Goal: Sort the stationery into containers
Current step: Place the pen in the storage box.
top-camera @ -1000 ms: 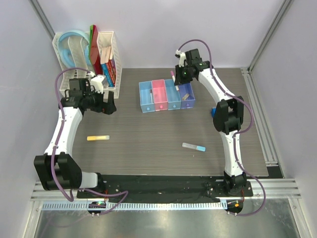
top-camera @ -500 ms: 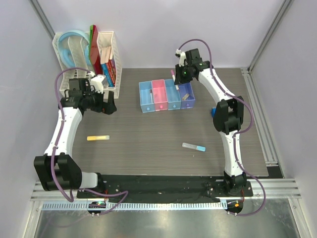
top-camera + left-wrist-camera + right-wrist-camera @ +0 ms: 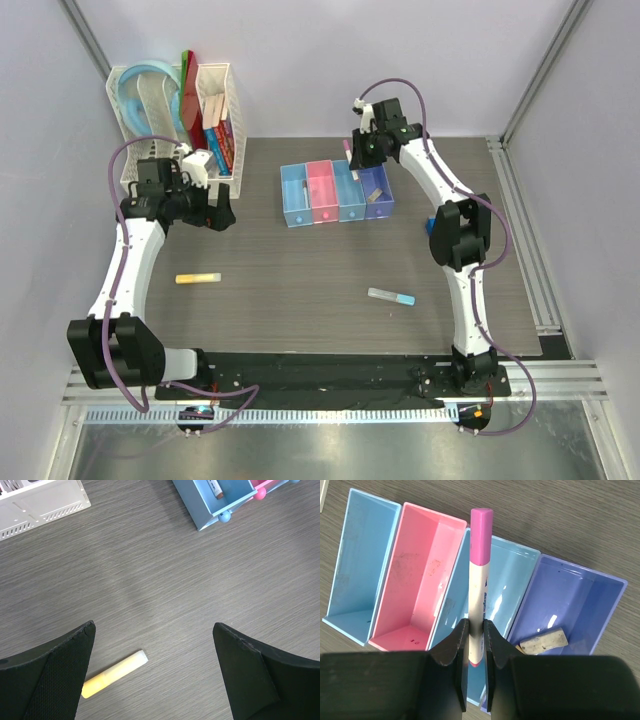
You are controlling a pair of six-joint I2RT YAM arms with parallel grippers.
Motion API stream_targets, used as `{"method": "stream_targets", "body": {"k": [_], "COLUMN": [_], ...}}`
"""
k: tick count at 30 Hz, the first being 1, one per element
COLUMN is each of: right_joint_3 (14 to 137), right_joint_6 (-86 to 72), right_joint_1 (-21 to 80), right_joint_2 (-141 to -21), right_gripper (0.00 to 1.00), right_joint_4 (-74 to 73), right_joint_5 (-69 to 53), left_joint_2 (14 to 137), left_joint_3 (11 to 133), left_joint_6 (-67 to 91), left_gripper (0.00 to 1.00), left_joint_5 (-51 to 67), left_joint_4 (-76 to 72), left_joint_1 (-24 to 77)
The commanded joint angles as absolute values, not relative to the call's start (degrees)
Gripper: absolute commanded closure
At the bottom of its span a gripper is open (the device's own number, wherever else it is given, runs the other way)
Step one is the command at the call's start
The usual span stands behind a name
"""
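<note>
My right gripper (image 3: 476, 630) is shut on a white pen with a pink-purple cap (image 3: 480, 570). It holds the pen above the containers (image 3: 322, 192), over the second light-blue bin (image 3: 512, 585). A tan piece (image 3: 543, 641) lies in the violet bin (image 3: 575, 595). An orange-yellow piece (image 3: 114, 673) lies on the table at the left, below my open left gripper (image 3: 154, 626), whose jaws hold nothing. A grey stick with a light-blue tip (image 3: 390, 296) lies front right. A dark-blue block (image 3: 432, 226) peeks out beside the right arm.
A white mesh rack (image 3: 215, 85) with books and folders stands at the back left, close behind the left gripper (image 3: 218, 215). The first light-blue bin (image 3: 220, 505) holds a small brown-tipped stick (image 3: 215, 487). Metal rails run along the table's right edge.
My right gripper has drifted slightly left and back with the pen. The left arm and the loose pieces have not moved.
</note>
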State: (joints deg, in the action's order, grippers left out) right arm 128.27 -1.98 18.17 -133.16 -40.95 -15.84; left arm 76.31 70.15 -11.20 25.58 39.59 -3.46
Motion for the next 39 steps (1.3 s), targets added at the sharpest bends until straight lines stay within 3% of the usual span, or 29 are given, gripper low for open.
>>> {"method": "stream_targets", "body": {"k": [1, 39], "right_joint_3": [130.3, 130.3], "right_joint_6": [-3.0, -7.1], "right_joint_1": [19.7, 28.5], "right_joint_2": [-133.4, -137.3], "right_gripper": [0.99, 0.99], "right_joint_4": [-38.2, -31.2], "right_joint_5": [-17.0, -14.3], "left_joint_2": [75.0, 69.3], "left_joint_3": [70.2, 64.3], "left_joint_6": [-12.1, -18.0], "left_gripper": [0.00, 0.00], "left_joint_5": [27.0, 31.8], "left_joint_4": [38.1, 42.2], "left_joint_1": [-3.8, -3.7]}}
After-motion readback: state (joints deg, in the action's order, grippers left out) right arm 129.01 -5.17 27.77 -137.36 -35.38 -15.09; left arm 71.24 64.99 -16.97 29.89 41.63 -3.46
